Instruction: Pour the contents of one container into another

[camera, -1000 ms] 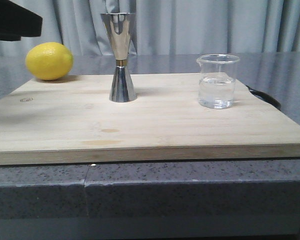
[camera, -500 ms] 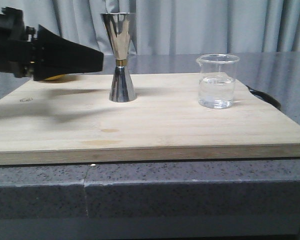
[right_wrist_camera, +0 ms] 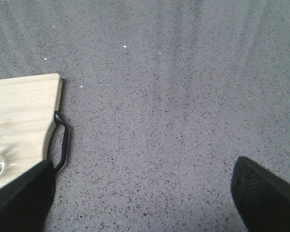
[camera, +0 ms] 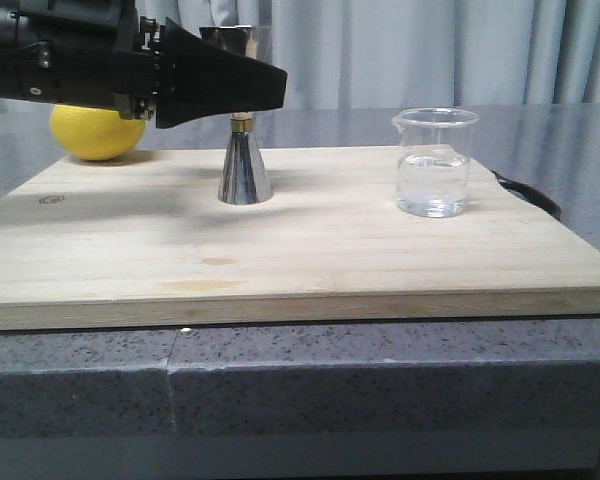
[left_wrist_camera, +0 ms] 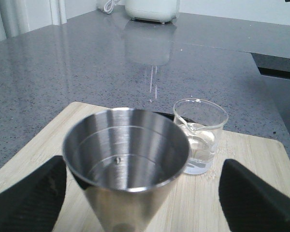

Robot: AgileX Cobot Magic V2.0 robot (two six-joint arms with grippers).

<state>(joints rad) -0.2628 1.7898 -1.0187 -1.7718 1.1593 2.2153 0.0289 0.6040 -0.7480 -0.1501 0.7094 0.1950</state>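
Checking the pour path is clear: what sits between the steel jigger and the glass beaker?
Nothing: the front view shows only bare cutting board between jigger and beaker.

Kitchen-like: grey speckled stone table [left_wrist_camera: 63, 63], wooden board [camera: 310, 250], lemon [camera: 92, 135], white appliance [left_wrist_camera: 152, 8] at the back, grey curtains [camera: 430, 50].

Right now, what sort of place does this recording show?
Probably a kitchen or home-bar counter: a wooden cutting board lies on a grey speckled stone worktop, bearing a steel jigger, a glass beaker of clear liquid and a lemon. Curtains hang behind.
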